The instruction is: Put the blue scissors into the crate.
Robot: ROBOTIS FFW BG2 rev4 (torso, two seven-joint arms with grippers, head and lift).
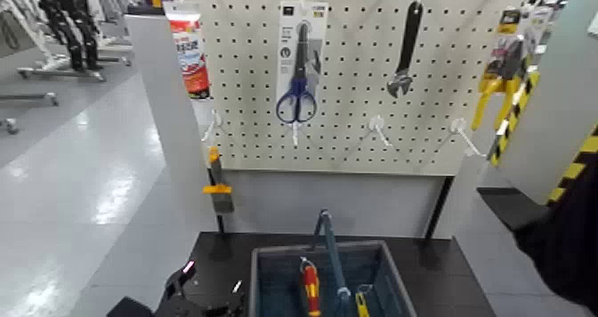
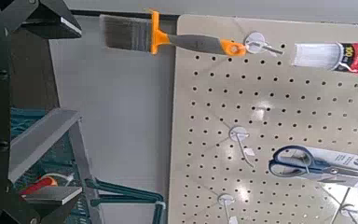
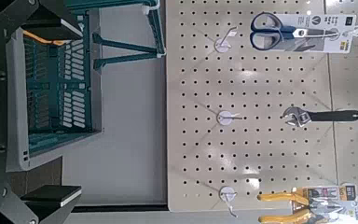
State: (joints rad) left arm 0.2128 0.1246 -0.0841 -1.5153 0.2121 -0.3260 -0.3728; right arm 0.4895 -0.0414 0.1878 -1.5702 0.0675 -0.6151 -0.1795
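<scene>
— Had it got anywhere with the job when you looked?

— Not that I could see. The blue scissors [image 1: 297,96] were on their white card, hanging from a hook high on the pegboard [image 1: 356,142], between a tube [image 1: 189,51] on the left and a black wrench [image 1: 405,52] on the right. Nothing was touching them.

— And the crate?

— The crate [image 1: 262,276] sat on the dark surface right below the board, its bar handle [image 1: 331,249] standing up. There were already a red-handled tool [image 1: 309,288] and something yellow [image 1: 361,301] lying in it, but no scissors.

— What were the arms doing?

— Both were low and well away from the board. The left gripper [image 1: 206,289] was down beside the crate's left wall, and its fingers looked spread with nothing between them. The right gripper [image 3: 33,112] also stood wide apart and bare, looking across at the board from a distance.

— So everything was still to do?

— I'd say so: reach up, take the card off its hook, carry it down, drop it in. The yellow pliers [image 1: 496,82] at the far right weren't part of it.
</scene>
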